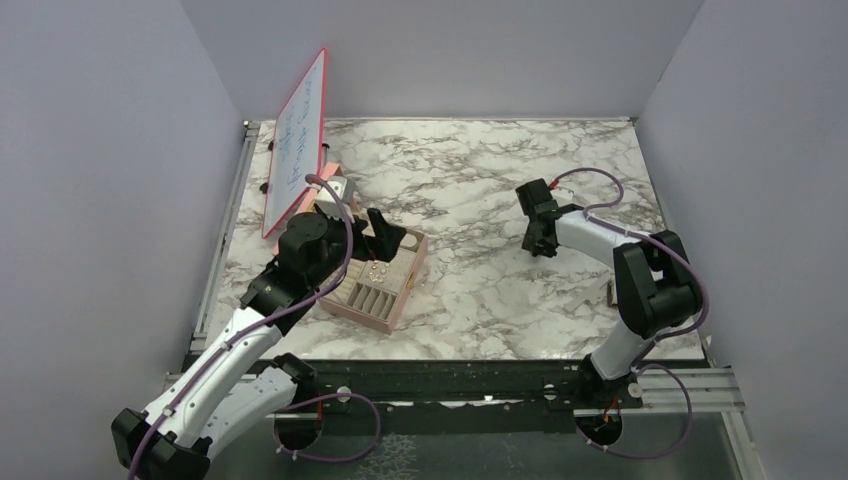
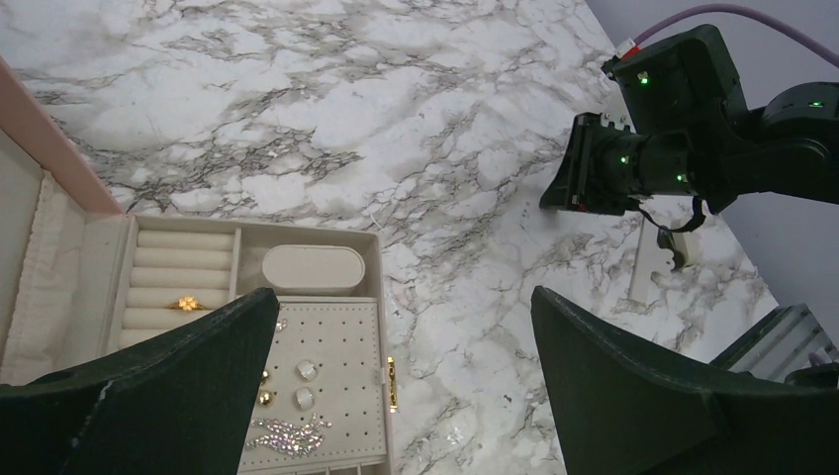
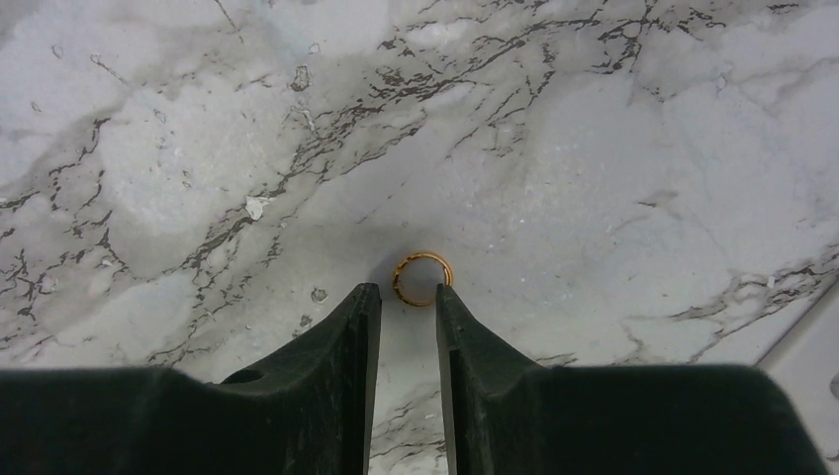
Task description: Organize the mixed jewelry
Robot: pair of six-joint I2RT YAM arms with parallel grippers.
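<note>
Right hand [image 3: 409, 292] is low over the desk [image 3: 594, 119], its fingers close with a narrow gap between them and nothing clamped. A loose gold ring [image 3: 422, 278] lies flat on the marble right at the fingertips. Most of the ring sits just ahead of the gap, and its right edge meets the tip of the right finger; whether they touch cannot be told. From above, this hand is right of centre on the desk, well apart from the box [image 2: 59, 148]. Left hand [image 2: 404, 297] hangs over the open box at the left, fingers spread wide, holding nothing. In the box, a second gold ring [image 2: 186, 303] is seated in the padded rolls. Pale studs [image 2: 305, 369] and small gold studs [image 2: 264, 398] sit on the perforated panel, with a glittery silver piece [image 2: 287, 432] at its near end, partly behind the left finger.
</note>
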